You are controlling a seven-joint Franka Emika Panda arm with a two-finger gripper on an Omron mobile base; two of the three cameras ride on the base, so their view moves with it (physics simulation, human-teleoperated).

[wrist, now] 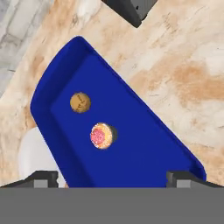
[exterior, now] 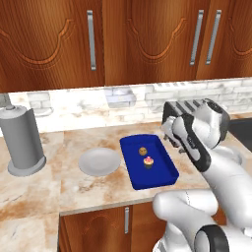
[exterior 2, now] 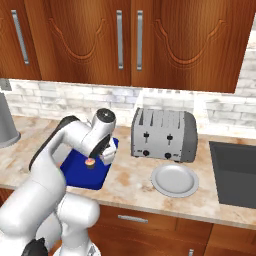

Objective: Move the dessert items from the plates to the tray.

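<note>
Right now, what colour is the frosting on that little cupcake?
Pink, on the cupcake in the tray; clearest in the hand view.

I see even, soft light across all three views, bright enough and with no clear source. The wooden cabinets (exterior: 147, 39) carry a faint sheen, no hard glare. The cupcake (wrist: 101, 135) shows its dark wrapper toward three o'clock on the blue tray (wrist: 144, 148) in my hand view. Shadows on the counter (exterior 2: 135, 190) are weak. Edges look slightly soft and pixelated throughout; straight lines stay straight at the borders.
</note>
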